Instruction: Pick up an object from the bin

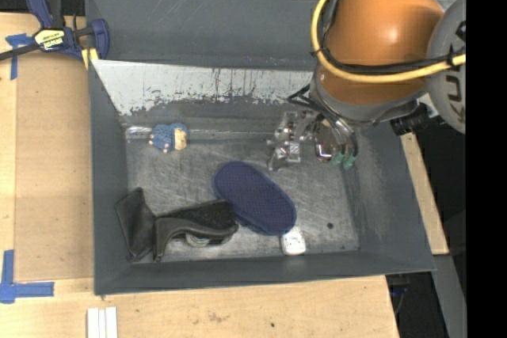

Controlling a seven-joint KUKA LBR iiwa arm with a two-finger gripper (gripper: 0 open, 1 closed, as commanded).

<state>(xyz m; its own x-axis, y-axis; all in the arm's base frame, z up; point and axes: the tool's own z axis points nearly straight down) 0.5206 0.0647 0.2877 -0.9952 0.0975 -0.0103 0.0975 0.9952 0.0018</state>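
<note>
The grey metal bin has sloping walls and a flat, scratched floor, and the back wall has dark streaks on it. The arm comes in from the right. Its round orange cover hangs above the back right corner of the bin, and a yellow cable runs around this cover.

Below the cover, the metal gripper is low over the bare floor in the back right part of the bin. I cannot tell if it is open or closed. Nothing in the bin touches it, as far as I can see.

The nearest thing is a dark blue oval pad. It lies flat in the middle of the floor, just in front of the gripper and a little to its left. A small white object lies at the front wall, touching or almost touching the right end of the pad. A black folded object lies in the front left corner, and its right end is just beside the pad. 1 small blue and tan toy lies near the back wall on the left, well apart from the gripper.
</note>
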